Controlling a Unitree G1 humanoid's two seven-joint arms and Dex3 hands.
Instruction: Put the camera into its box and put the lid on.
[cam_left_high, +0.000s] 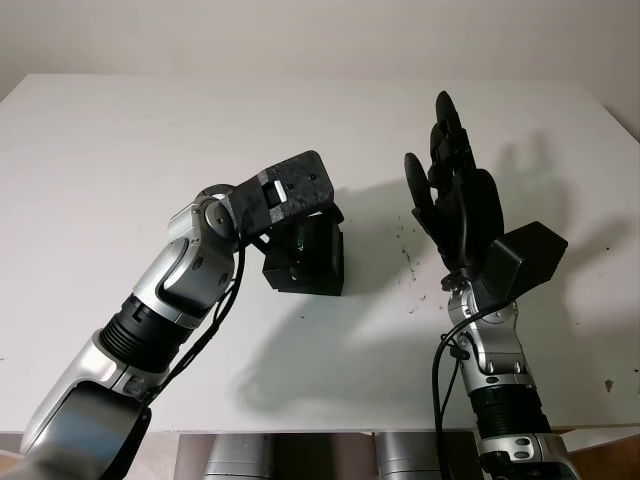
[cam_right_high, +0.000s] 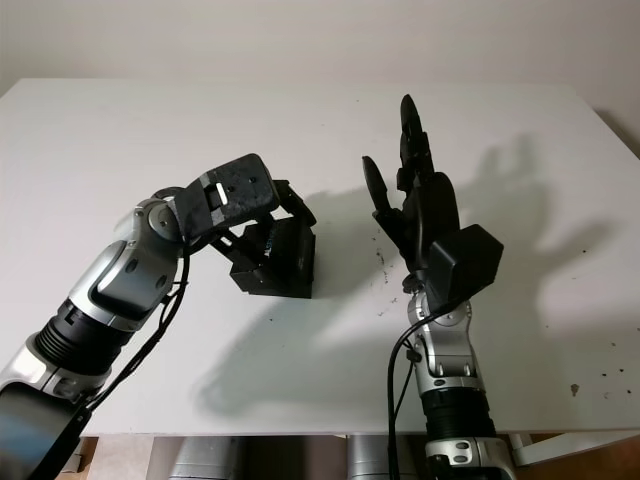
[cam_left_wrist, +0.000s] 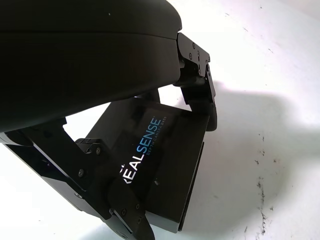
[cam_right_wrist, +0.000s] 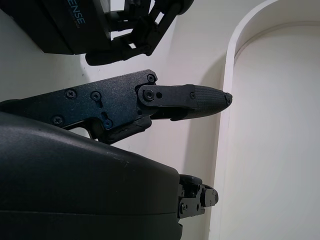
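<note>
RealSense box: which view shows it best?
Left wrist view: the RealSense box sits close up, logo readable, left hand fingers closed around it. Both eye views show it as a small dark block on the table; right wrist view catches one corner beyond the open right hand.

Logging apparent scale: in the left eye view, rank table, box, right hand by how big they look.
1. Table, largest.
2. Right hand.
3. Box, partly hidden by the left hand holding it; the right hand is raised nearer the camera, so this order is unsure.

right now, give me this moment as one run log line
left hand: shut on black box, mid-table | right hand: open, raised beside box, not touching | lid: closed, RealSense label up | surface: white table
</note>
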